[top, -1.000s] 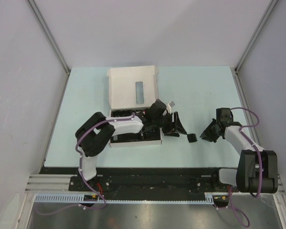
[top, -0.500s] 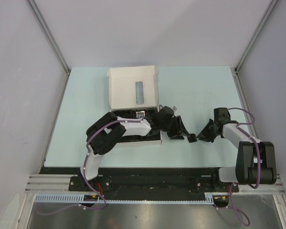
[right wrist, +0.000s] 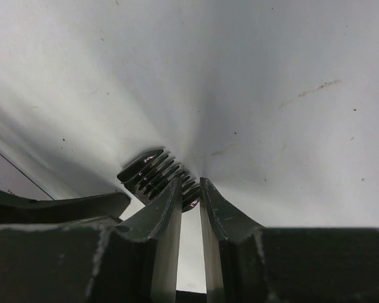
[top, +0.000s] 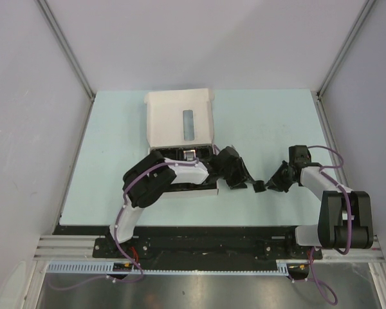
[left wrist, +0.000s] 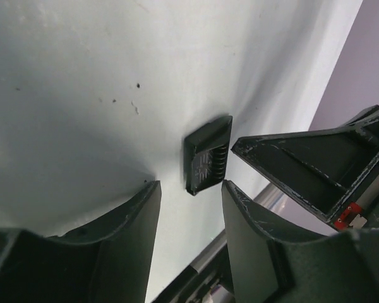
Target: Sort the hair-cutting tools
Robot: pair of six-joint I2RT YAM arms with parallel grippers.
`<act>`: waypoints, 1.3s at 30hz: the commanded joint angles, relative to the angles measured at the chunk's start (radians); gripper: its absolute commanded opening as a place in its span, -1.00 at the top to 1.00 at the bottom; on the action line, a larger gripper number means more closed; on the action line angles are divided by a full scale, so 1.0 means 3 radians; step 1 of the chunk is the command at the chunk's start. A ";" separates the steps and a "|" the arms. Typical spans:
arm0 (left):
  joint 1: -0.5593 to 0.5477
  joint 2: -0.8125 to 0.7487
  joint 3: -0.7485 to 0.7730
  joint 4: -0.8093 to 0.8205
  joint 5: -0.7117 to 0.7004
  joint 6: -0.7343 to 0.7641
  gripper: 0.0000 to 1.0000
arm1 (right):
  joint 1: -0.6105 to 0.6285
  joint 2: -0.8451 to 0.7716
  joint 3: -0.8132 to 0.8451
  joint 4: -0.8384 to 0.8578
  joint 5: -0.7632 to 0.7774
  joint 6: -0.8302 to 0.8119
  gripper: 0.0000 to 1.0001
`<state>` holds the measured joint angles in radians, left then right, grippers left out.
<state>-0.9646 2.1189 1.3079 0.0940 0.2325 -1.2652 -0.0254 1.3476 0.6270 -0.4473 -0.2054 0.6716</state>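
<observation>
A small black comb guard [top: 259, 187] lies on the pale table between the two arms. In the left wrist view the comb guard [left wrist: 207, 154] rests just past my left gripper [left wrist: 191, 184], which stands open and holds nothing. My left gripper [top: 244, 182] reaches in from the left, past the box's tray. My right gripper [top: 267, 185] comes from the right; its jaws stand narrowly apart with a gap showing. The toothed end of the guard [right wrist: 148, 172] sits at the tips of my right gripper [right wrist: 191, 183], partly behind one finger. The right gripper's fingers [left wrist: 303, 164] show beside the guard.
A white box with its lid [top: 180, 119] folded open stands at the back centre. Its black tray [top: 209, 190] lies under my left arm, with dark items and a silver part [top: 188, 154] inside. Grey walls flank the table; a black rail [top: 199, 235] runs along the near edge.
My left arm has swung right and forward toward the guard, its jaws narrowing a little. My right gripper has moved left until its tips reach the guard.
</observation>
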 commanded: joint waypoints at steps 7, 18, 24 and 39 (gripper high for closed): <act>-0.0114 0.0126 0.0201 0.0162 -0.0279 -0.0047 -0.01 | -0.0043 -0.0064 0.0109 -0.0038 -0.0118 -0.0014 0.55; -0.0119 0.0295 0.0161 0.0346 -0.0136 -0.0333 0.29 | -0.0033 -0.0002 0.0104 -0.0079 -0.0195 -0.0025 0.56; -0.0119 0.0320 0.0160 0.0423 -0.0120 -0.0369 0.38 | -0.0033 0.0054 0.0104 -0.0104 -0.0164 -0.0071 0.57; -0.0114 0.0280 0.0299 0.0469 -0.0080 -0.0083 0.99 | -0.0038 0.0141 0.0099 -0.0038 -0.0348 -0.0065 0.57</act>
<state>-0.9897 2.2070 1.3571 0.2016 0.1978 -1.3190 -0.0441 1.3705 0.6369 -0.4576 -0.2607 0.6567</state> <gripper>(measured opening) 0.026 0.215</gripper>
